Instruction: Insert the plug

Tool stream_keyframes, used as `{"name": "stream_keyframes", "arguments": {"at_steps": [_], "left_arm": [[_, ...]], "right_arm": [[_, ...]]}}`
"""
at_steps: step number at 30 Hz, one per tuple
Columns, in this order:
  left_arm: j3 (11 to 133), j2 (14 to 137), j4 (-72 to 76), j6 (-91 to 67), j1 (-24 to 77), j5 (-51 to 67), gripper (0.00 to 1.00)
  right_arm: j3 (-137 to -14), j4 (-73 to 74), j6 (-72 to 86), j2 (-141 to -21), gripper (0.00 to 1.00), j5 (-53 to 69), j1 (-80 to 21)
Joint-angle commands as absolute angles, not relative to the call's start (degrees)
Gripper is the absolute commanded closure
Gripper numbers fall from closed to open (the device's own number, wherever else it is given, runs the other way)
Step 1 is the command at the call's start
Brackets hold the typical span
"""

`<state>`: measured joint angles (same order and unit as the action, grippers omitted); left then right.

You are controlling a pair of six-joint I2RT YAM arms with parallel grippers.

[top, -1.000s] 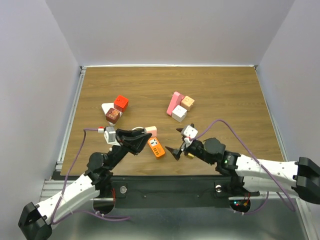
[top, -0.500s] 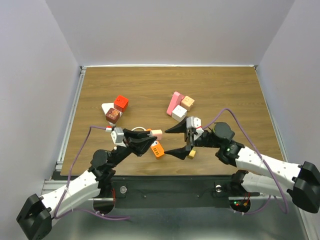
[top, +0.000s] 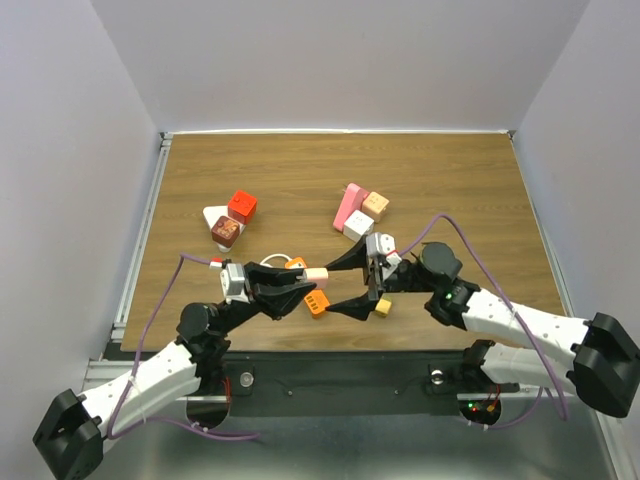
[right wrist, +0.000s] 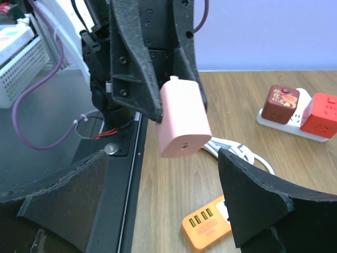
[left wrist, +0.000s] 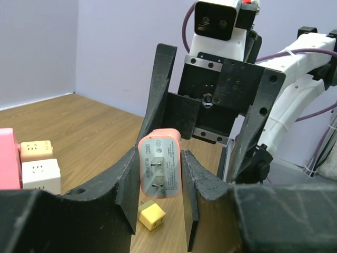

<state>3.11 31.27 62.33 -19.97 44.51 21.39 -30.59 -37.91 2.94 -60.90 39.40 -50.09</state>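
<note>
Two robot arms, the left arm [top: 150,375] and the right arm [top: 525,325], have smooth white shells with chunky black joints. A purple cable [top: 440,217] loops along each arm, and each wrist carries a small white camera box [left wrist: 218,21]. The left gripper [top: 300,280] and right gripper [top: 338,285] have matte black, wedge-shaped fingers fixed to black plates with dark screws.

Fine grey print on the prong face of the pink plug [left wrist: 159,167], a few lines and small marks, too small to read, no other legible text.
</note>
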Motion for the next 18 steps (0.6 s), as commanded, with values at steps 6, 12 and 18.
{"name": "stream_keyframes", "arguments": {"at_steps": [6,12,18], "left_arm": [[-0.1,31.6,68.4,-18.7,44.1,23.6,1.00],[1.6,34.1,69.9,-18.2,44.1,24.1,1.00],[1.4,34.6,71.0,-17.8,44.1,23.9,1.00]], "right_arm": [[-31.2,-48.9,6.3,-62.3,0.13,41.5,-49.4],[-31.8,-51.0,7.2,-64.9,0.26,43.9,-49.3],[-31.7,-51.9,7.6,-65.7,0.50,45.3,-49.3]]}}
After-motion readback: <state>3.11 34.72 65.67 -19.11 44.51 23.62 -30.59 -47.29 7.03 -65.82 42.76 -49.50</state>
